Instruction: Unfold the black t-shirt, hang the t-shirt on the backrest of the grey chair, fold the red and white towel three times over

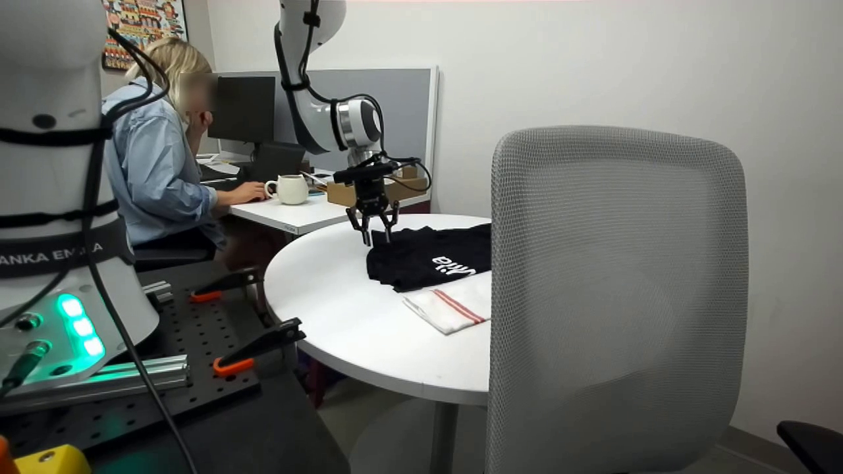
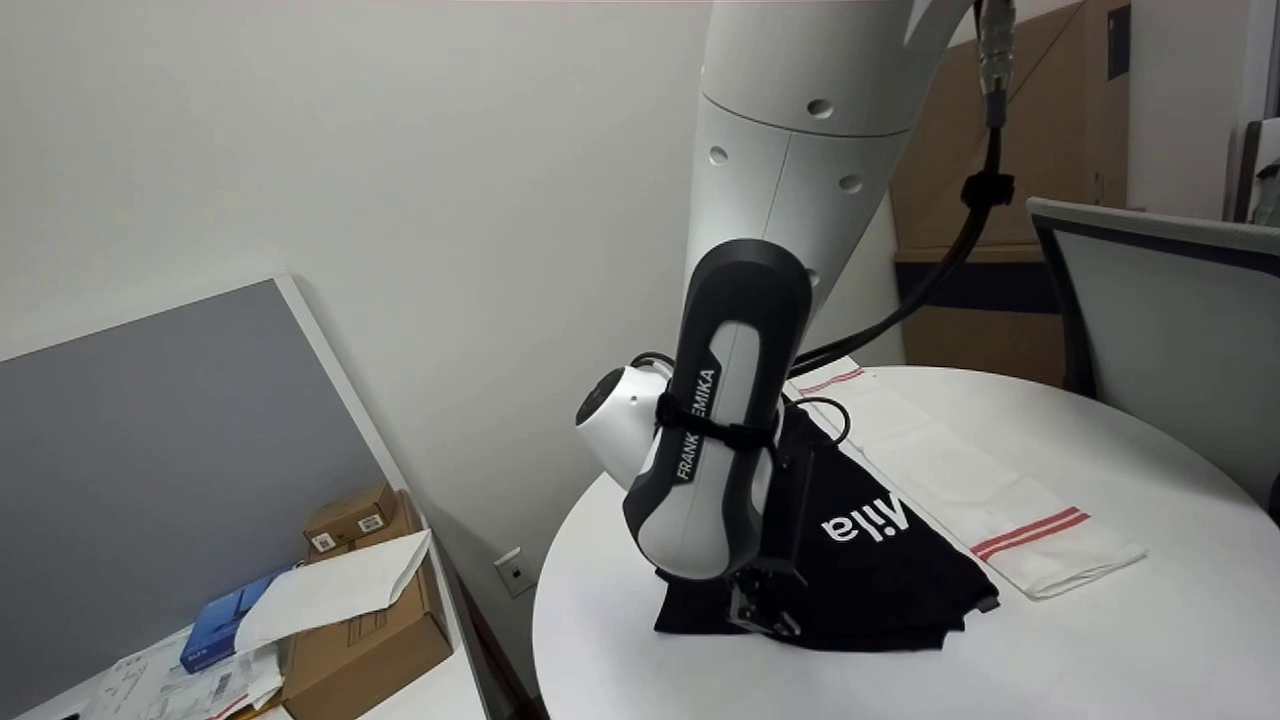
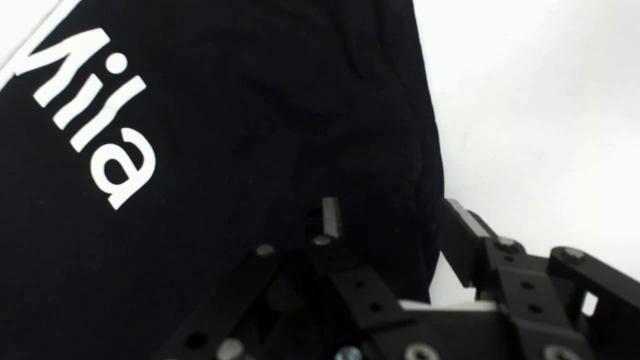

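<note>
On a round white tabletop [image 1: 316,283], a black t-shirt [image 1: 415,253] lies folded and slightly rumpled, printed in white with what reads as "Mila". Just beside its printed edge, a red and white towel [image 2: 950,470] lies flat in a long strip, red-striped near both ends. A robot arm [image 2: 770,190] reaches down over the shirt. Its fingers [image 3: 460,240] are unclenched, spread well apart: the wrist view shows one above the black fabric and the other at the shirt's outer border, though whether either touches the cloth is unclear. In an exterior view, a grey chair [image 1: 619,296] beside the tabletop fills the foreground and hides part of both shirt and towel. Farther back, a person [image 1: 155,164] in blue sits before a dark monitor [image 1: 242,108], near a white mug [image 1: 290,189].
</note>
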You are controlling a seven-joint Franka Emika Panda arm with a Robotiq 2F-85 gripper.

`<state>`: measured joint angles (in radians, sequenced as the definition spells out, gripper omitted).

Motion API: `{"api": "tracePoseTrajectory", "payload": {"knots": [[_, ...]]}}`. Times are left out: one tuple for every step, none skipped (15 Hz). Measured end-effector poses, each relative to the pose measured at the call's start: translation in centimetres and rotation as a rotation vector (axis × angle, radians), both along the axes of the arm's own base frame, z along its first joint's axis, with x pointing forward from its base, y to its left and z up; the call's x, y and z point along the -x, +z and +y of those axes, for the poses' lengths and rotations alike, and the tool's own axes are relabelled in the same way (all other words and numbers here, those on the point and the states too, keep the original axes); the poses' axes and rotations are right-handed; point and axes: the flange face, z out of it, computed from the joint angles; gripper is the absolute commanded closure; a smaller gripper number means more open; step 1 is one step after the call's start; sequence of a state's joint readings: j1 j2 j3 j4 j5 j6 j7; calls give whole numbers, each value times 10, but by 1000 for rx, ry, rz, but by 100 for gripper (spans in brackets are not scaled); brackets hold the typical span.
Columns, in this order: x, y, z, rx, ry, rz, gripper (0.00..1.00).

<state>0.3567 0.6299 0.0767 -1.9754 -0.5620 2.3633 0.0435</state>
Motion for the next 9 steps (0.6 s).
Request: {"api": "tracePoseTrajectory", "payload": {"knots": [[0, -3, 0, 2, -4, 1, 72], [0, -5, 0, 4, -8, 2, 78], [0, -7, 0, 6, -11, 2, 87], [0, -9, 1, 7, -13, 3, 95], [1, -11, 3, 7, -12, 3, 100], [2, -11, 4, 7, -10, 3, 100], [2, -10, 6, 7, -7, 2, 100], [3, -10, 9, 6, -3, 0, 100], [2, -8, 11, 5, 0, -3, 99]]}}
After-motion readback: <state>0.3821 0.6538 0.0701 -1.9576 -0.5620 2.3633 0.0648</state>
